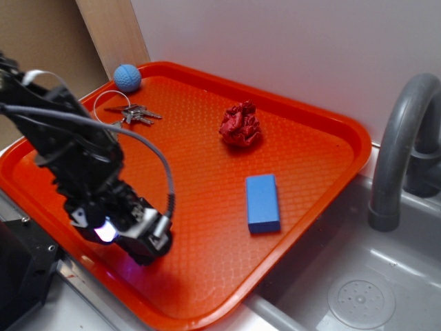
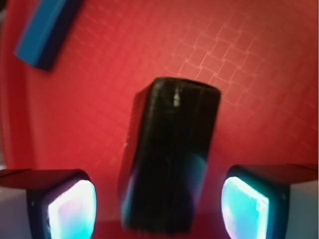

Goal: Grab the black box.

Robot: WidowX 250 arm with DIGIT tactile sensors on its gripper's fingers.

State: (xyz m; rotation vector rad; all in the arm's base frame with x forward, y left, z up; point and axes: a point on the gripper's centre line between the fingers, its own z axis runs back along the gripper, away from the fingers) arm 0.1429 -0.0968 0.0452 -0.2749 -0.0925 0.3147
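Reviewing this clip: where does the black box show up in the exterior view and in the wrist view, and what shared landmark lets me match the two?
Exterior: the black box is hidden under the gripper near the front of the orange tray; I cannot point to it.
Wrist: the black box fills the lower centre, between the two lit fingers, with gaps either side.
Shared landmark: the blue block.

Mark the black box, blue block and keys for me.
black box (image 2: 172, 159), wrist view, centre of its front face, between the fingers.
blue block (image 1: 262, 203), exterior view, middle of its top face.
keys (image 1: 136, 114), exterior view, on the bunched keys beside the wire ring.
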